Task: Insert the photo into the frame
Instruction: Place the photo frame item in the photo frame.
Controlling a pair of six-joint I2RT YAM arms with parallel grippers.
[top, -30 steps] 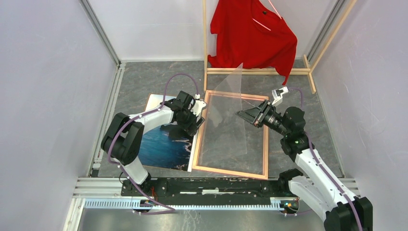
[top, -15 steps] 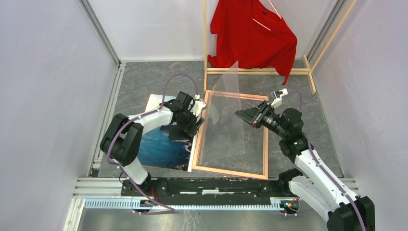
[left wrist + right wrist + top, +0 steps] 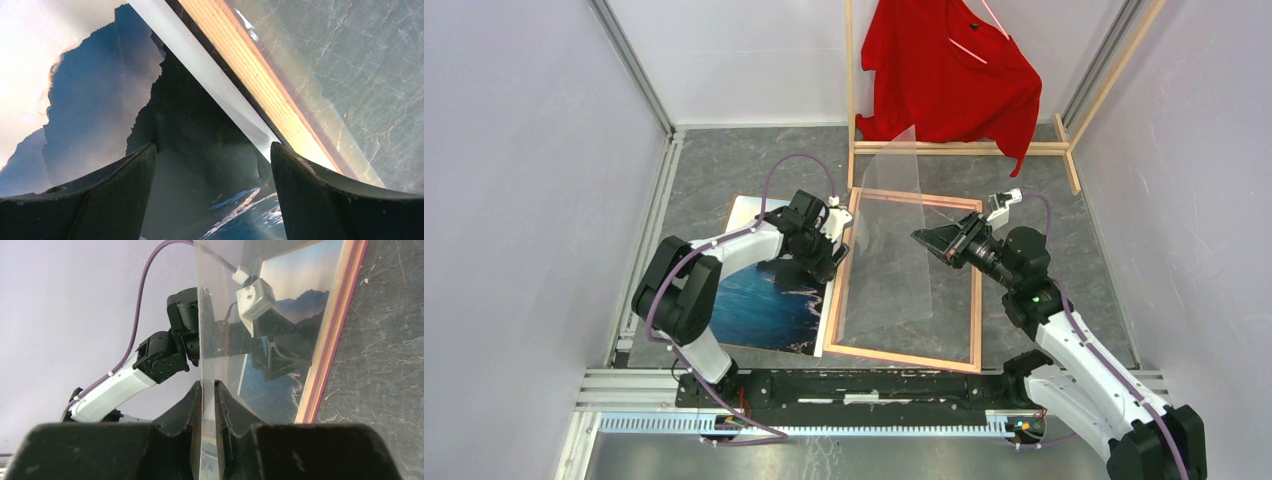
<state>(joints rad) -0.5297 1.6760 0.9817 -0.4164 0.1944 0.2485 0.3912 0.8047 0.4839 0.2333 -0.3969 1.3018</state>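
The photo (image 3: 764,300), a seascape print, lies face up on the grey table left of the frame (image 3: 904,356); the frame lies flat, its wood edge (image 3: 260,85) beside the print's white border. My left gripper (image 3: 822,256) hovers open over the photo's dark cliffs (image 3: 200,165), right at that edge, nothing between its fingers (image 3: 125,190). My right gripper (image 3: 926,240) is shut on the edge of a clear sheet (image 3: 894,250), which stands tilted up over the frame. In the right wrist view the sheet (image 3: 210,315) runs between the pads, and the photo (image 3: 265,390) shows through it.
A wooden clothes rack (image 3: 964,148) with a red shirt (image 3: 954,70) stands at the back, just beyond the frame's far edge. Pale walls close in left and right. A metal rail (image 3: 874,385) runs along the near edge by the arm bases.
The clear sheet has tipped up steeper, its top corner rising toward the rack. My right gripper has shifted slightly left and pinched tighter on it. The left arm has not moved.
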